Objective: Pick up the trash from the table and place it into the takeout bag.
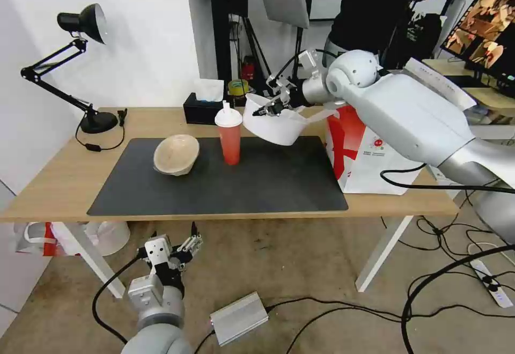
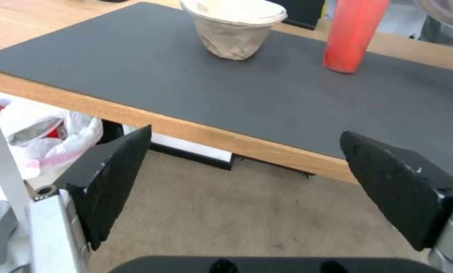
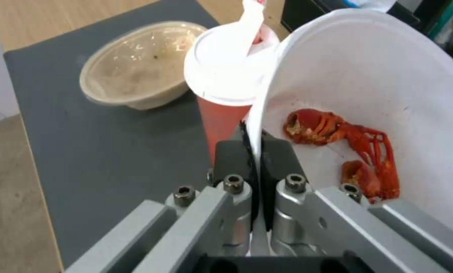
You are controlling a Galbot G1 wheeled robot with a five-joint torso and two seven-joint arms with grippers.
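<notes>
The right gripper [image 1: 266, 108] is clamped on the rim of the white bowl [image 1: 276, 123] and holds it in the air above the far edge of the dark grey mat [image 1: 225, 182], tilted, between the red drink cup [image 1: 229, 138] and the takeout bag [image 1: 370, 153]. In the right wrist view the two black fingers [image 3: 232, 159] press the thin white rim between them, and red food scraps [image 3: 355, 151] lie inside the bowl. The bowl is lifted from the mat and does not touch it.

The red drink cup stands upright on the mat, just beside the held bowl, with its white lid on top. The beige pulp bowl [image 1: 176, 154] rests on the mat on the other side of the cup, a bit tilted, apart from the cup. The takeout bag stands on the table [image 1: 53, 182] just beside the mat's edge, partly hidden behind the right arm.

The left gripper [image 1: 185, 246] hangs low in front of the table, slightly above the level of the mat, with its fingers [image 2: 110, 178] wide apart and nothing between them. Behind the mat, near the wall, a black tissue box [image 1: 203, 110] sits on the table, and a black desk lamp [image 1: 80, 59] stands at the far corner of the table, well apart from the mat.
</notes>
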